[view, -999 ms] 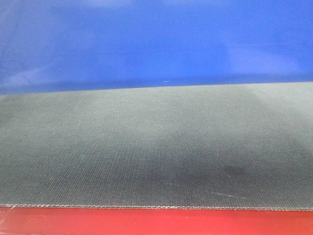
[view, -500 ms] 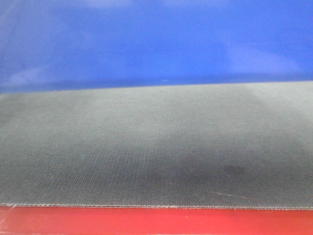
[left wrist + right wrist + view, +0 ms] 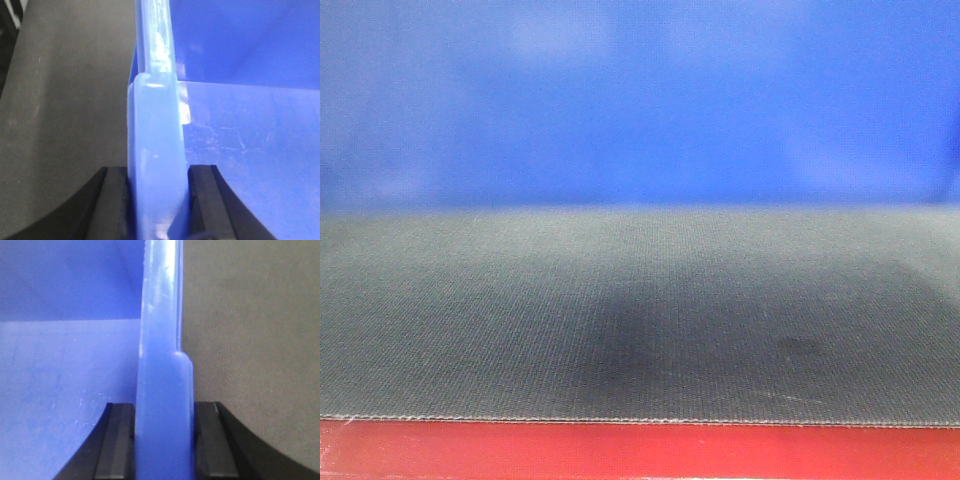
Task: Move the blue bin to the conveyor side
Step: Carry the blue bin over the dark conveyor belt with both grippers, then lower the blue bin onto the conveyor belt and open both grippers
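The blue bin (image 3: 640, 100) fills the upper part of the front view, its near wall close to the camera on the dark grey conveyor (image 3: 640, 310) with its red frame (image 3: 640, 452). In the left wrist view my left gripper (image 3: 157, 200) is shut on the blue bin's thick rim (image 3: 156, 130), one black finger (image 3: 114, 200) outside over the belt, the other inside the bin. In the right wrist view my right gripper (image 3: 164, 440) is shut on the opposite rim (image 3: 162, 365), one finger (image 3: 212, 440) outside, the other inside.
The belt runs along the outside of the bin in both wrist views, at the left of the left wrist view (image 3: 65, 100) and at the right of the right wrist view (image 3: 250, 340). The bin's bare floor (image 3: 250, 150) shows inside.
The bin's near wall has come closer to the front camera: its lower edge sits lower in view and level, covering more of the belt. Both grippers keep hold.
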Action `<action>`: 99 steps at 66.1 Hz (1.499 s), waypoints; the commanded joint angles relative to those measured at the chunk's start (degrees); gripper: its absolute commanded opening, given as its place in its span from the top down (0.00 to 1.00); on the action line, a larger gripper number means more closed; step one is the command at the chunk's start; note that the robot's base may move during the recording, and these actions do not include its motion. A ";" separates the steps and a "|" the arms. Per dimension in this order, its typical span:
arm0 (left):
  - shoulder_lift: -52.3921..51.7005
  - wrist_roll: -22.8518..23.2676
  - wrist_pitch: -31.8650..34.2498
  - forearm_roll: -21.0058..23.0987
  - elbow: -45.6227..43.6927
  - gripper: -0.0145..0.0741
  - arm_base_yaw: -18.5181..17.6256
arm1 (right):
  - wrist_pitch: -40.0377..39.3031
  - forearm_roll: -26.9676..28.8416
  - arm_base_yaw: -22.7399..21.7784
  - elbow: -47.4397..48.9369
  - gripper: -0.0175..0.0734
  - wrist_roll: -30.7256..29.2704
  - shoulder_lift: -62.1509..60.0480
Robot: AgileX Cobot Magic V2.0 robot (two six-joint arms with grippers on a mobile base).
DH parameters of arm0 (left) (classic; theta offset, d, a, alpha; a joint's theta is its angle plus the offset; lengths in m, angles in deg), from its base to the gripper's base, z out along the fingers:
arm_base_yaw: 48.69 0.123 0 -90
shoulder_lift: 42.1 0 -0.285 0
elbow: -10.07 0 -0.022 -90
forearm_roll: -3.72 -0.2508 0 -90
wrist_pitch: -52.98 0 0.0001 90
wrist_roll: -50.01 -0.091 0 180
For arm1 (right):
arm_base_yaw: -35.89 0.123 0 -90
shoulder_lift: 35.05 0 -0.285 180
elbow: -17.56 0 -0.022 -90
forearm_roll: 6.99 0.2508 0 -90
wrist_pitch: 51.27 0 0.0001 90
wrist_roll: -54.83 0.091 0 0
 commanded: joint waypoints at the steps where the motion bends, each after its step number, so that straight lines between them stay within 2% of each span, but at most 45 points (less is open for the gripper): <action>1: 1.65 -0.76 6.23 -1.07 -0.82 0.86 -0.14 | -4.30 -2.67 -0.43 0.84 0.90 -0.54 1.26; 9: 5.53 -0.80 6.60 -1.56 -0.82 0.86 -0.14 | -4.94 -2.67 -0.43 -0.65 0.90 -0.54 4.36; 19: 8.70 -0.90 8.73 -1.70 0.57 0.86 -0.14 | -10.68 -2.25 -0.43 -6.74 0.90 -0.54 5.17; 41: 8.59 -0.90 17.67 -1.78 11.61 0.86 -0.14 | -21.11 -2.55 -0.43 -15.61 0.90 -2.11 5.58; 63: 8.59 -0.90 23.16 -1.78 19.58 0.86 -0.14 | -22.13 -2.55 -0.43 -15.93 0.90 -3.28 7.43; 86: 8.59 -0.90 25.21 -1.78 19.83 0.85 -0.14 | -22.02 -2.55 -0.43 -15.93 0.90 -3.28 7.43; 89: 8.59 -0.90 25.35 -1.78 19.83 0.83 -0.14 | -21.78 -2.55 -0.43 -15.93 0.87 -3.28 7.43; 92: 8.59 -0.90 25.45 -1.78 19.83 0.79 -0.14 | -21.64 -2.55 -0.43 -15.93 0.79 -3.28 7.43; 99: 8.59 -0.90 25.69 -1.78 19.73 0.60 -0.14 | -20.46 -2.55 -0.43 -15.93 0.49 -3.28 7.43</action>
